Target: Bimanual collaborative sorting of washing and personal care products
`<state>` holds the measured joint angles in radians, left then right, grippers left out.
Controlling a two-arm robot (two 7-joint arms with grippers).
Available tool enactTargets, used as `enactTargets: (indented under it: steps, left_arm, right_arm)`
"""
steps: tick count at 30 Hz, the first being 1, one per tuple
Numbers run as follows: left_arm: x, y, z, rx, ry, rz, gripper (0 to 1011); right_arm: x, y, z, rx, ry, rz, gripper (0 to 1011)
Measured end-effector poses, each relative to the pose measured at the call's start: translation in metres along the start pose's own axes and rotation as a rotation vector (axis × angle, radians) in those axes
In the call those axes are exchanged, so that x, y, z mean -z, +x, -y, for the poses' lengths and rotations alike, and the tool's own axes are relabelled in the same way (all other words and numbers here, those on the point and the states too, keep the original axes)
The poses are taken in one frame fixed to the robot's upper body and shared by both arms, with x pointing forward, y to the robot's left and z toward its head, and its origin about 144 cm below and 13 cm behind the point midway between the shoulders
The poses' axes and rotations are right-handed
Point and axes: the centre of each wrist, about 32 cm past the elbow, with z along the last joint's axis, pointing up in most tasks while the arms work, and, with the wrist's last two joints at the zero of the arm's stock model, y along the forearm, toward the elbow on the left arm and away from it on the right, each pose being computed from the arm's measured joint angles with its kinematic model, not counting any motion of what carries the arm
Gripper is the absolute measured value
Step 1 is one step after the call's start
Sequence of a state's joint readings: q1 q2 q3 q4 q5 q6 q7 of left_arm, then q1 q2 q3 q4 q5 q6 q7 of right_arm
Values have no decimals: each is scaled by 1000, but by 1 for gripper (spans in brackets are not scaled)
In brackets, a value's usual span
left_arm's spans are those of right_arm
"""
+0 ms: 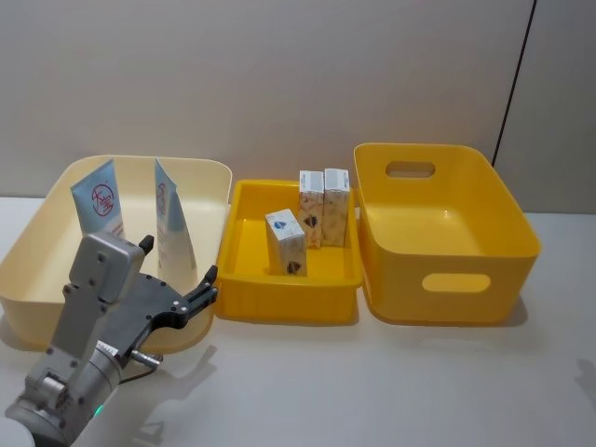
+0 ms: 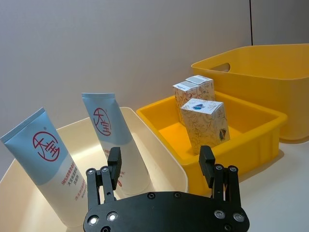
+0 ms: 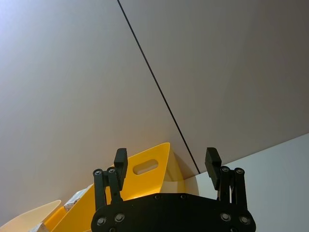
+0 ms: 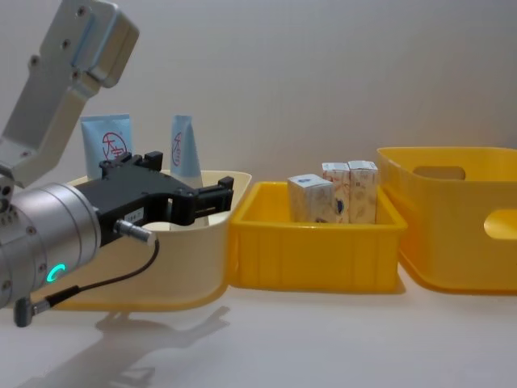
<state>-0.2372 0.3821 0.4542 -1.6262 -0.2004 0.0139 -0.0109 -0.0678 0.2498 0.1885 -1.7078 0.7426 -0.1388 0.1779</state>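
Two pale blue tubes [image 1: 100,207] [image 1: 171,223] with red circle logos stand leaning in the cream bin [image 1: 28,270] on the left. Three small whitish cartons stand in the shallow yellow tray [image 1: 289,300]: one in front [image 1: 286,242] and two side by side behind it [image 1: 311,207] [image 1: 335,205]. My left gripper [image 1: 178,260] hovers open and empty over the cream bin's front right corner, facing the nearer tube [image 2: 108,130] and the cartons [image 2: 207,123]. My right gripper [image 3: 166,155] is open and empty, tilted up toward the wall.
A deep yellow bin [image 1: 447,279] with handle slots stands at the right, touching the tray. The three containers sit in a row against a grey wall. Bare white tabletop [image 1: 372,382] lies in front of them.
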Motion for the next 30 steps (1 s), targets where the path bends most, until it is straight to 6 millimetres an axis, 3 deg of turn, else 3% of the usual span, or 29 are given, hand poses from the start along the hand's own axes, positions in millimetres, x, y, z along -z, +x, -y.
enactTargets:
  steps: [30]
  left_arm:
    - [0, 0, 0, 0, 0, 0, 1003]
  right_arm:
    - [0, 0, 0, 0, 0, 0, 1002]
